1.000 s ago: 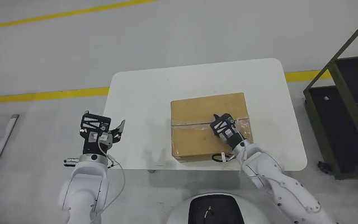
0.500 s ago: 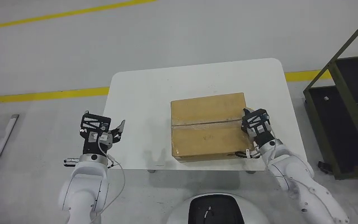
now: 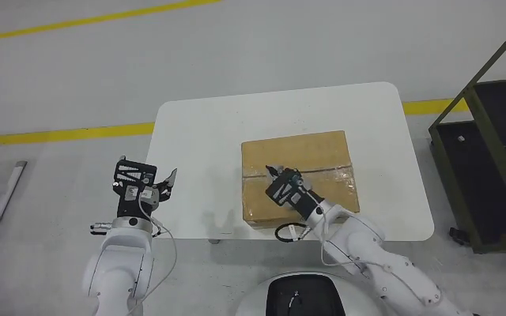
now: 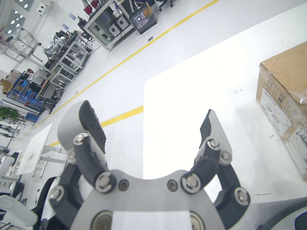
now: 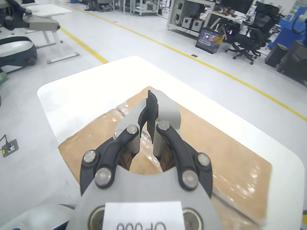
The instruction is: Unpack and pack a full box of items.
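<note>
Your box [image 3: 316, 154] stands shut on the white table [image 3: 205, 130], its two top flaps meeting along a middle seam covered with clear tape [image 3: 328, 168]. Printed labels show on the box's side wall in the left wrist view.

Your right hand [image 3: 275, 171] is over the top of the box, above the seam and towards the box's left end. Its two fingers [image 5: 151, 111] are pressed together with nothing between them. You cannot tell from these views whether the fingertips touch the cardboard or hang just above it. The right arm crosses the box's near edge on its way to the hand.

Your left hand [image 4: 146, 120] is well apart from the box, out to the box's left and over the table's left edge. Its fingers are spread wide and hold nothing. In its own wrist view the box's corner shows far off to one side, with bare tabletop between the hand and the box.
</note>
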Robot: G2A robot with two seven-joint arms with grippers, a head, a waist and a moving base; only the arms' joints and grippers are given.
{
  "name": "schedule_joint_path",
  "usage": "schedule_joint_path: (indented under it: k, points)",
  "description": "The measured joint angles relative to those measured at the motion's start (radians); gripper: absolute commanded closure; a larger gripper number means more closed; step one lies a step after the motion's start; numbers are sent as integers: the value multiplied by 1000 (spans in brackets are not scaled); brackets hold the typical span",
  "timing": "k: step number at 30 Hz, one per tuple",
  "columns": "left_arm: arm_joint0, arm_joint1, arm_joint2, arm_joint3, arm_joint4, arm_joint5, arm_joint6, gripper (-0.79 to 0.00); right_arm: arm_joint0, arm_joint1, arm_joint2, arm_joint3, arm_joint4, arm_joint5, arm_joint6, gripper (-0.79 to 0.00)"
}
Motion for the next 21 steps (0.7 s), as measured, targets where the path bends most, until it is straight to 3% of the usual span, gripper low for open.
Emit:
schedule_joint_path:
  k: [4,8,21]
  points:
    - [0,0,0,0,0,0,0,-785,77,-34,-75,129,9,65,20,0]
    - [0,0,0,0,0,0,0,-785,41,-30,-35,142,11,83,36,0]
    - [0,0,0,0,0,0,0,-785,-268,50,359,-57,32,8,45,0]
